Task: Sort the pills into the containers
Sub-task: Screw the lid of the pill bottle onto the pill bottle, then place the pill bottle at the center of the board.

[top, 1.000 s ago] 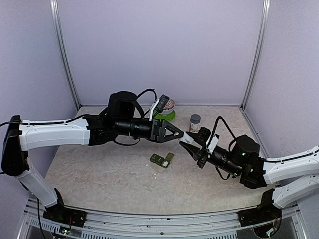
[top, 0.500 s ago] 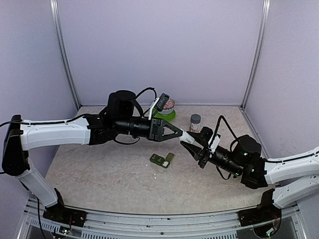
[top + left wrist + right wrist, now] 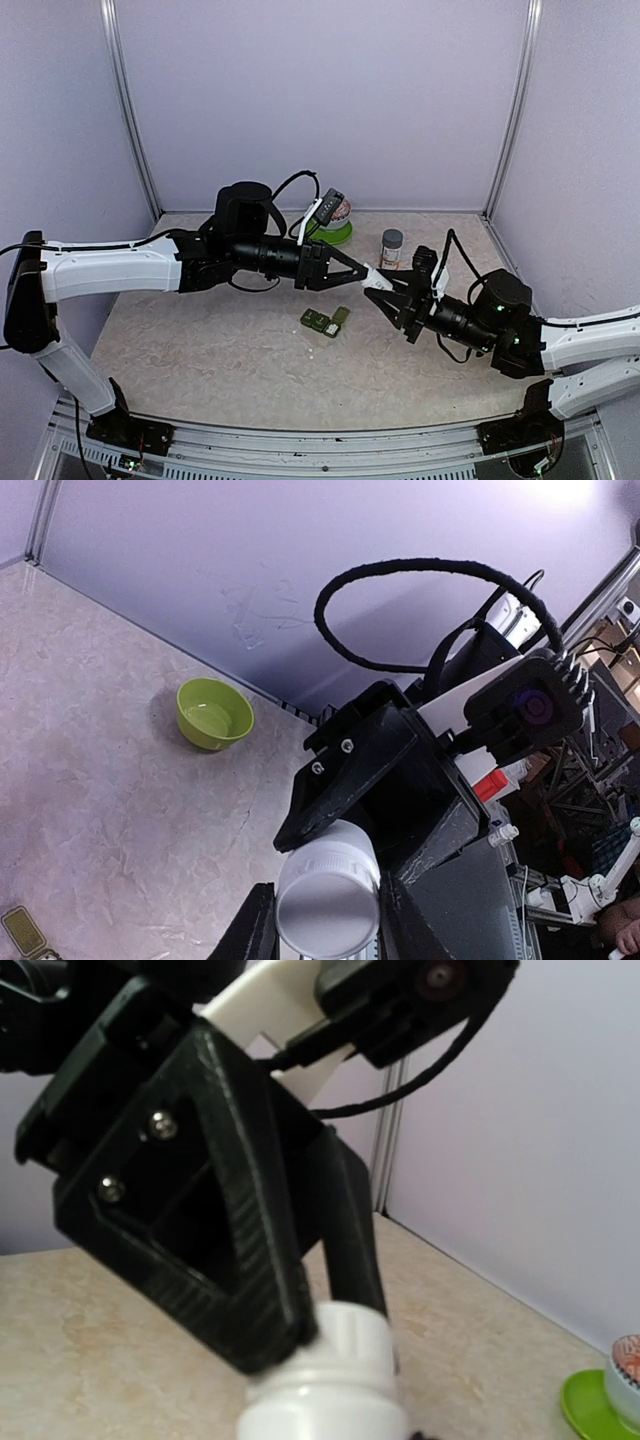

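**A:** how far along is the sorting? can spot some pills

**B:** me too, white ones. The containers (image 3: 325,320) sit on the table (image 3: 200,340), below the two pincers and slightly toward the left arm's side, and there are pills in the open compartment. Right above, a white bottle (image 3: 372,279) hangs in mid-air: right pincer (image 3: 388,290) clamped on its body, left pincer (image 3: 360,272) closed around the ribbed cap

**A:** so uncapping?

**B:** that's my guess. Cap's on, but I'd say sorting's already begun: opening, pouring, dropping more pills into compartments all left. Grey-capped bottle (image 3: 392,246) stands untouched beyond the right pincer
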Robot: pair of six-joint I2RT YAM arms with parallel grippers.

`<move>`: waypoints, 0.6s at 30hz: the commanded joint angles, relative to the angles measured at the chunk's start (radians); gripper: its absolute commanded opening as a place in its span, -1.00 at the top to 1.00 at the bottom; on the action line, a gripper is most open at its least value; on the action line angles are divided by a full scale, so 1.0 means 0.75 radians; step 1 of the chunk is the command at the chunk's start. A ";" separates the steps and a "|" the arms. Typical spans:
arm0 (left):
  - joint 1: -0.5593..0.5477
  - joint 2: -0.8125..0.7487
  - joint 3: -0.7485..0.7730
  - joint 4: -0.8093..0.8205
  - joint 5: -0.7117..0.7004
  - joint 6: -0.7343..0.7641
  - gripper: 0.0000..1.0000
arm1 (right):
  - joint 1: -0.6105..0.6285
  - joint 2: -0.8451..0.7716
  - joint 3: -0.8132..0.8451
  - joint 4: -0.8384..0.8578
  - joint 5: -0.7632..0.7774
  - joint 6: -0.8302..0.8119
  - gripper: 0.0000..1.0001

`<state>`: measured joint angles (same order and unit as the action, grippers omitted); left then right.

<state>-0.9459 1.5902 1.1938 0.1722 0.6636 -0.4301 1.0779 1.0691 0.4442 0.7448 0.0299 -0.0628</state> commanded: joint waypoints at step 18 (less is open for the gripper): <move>0.208 -0.115 -0.131 -0.138 -0.260 0.018 0.87 | -0.005 -0.089 0.077 -0.156 0.220 0.033 -1.00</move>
<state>-0.8459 1.5497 1.1130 0.1459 0.5869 -0.4477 1.0779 1.0470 0.4950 0.6613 0.1223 -0.0219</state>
